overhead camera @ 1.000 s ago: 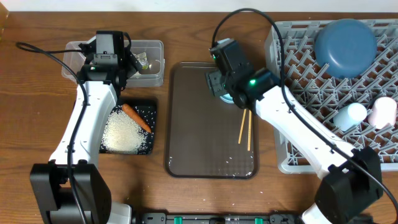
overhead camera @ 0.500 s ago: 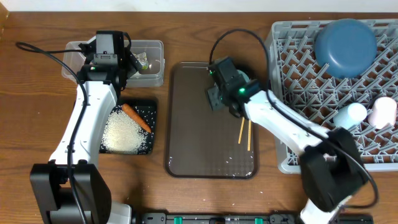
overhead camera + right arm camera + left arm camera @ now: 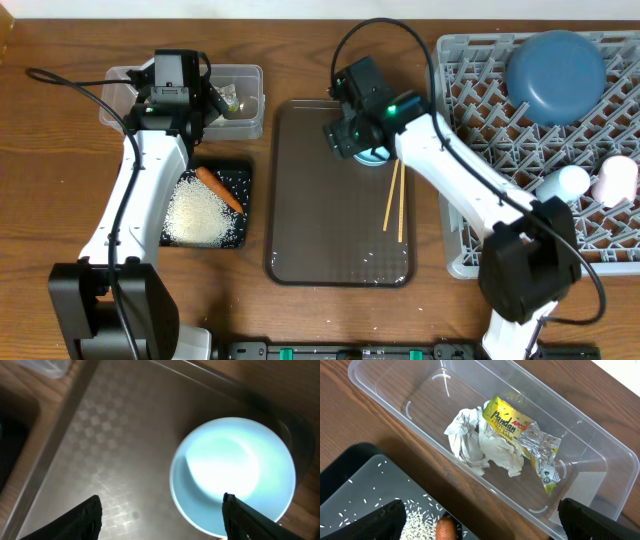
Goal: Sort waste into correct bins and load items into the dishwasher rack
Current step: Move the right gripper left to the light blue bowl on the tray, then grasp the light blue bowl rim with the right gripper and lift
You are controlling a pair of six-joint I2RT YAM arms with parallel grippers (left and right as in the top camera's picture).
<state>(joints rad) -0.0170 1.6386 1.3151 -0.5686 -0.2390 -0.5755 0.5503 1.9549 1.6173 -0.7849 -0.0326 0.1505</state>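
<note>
The right pincer (image 3: 161, 504) hangs wide apart over the small light-blue bowl (image 3: 232, 475), which lies toward one jaw.

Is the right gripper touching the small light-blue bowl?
Cannot tell. In the right wrist view one finger of the right gripper overlaps the light-blue bowl, but its height is unclear; overhead, the contact is hidden.

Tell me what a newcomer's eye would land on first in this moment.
The large grey dishwasher rack fills the right side, a dark-blue bowl upside down at its far edge. On the brown tray at centre, the right gripper hangs with jaws open over a light-blue bowl, two chopsticks beside it.
</note>
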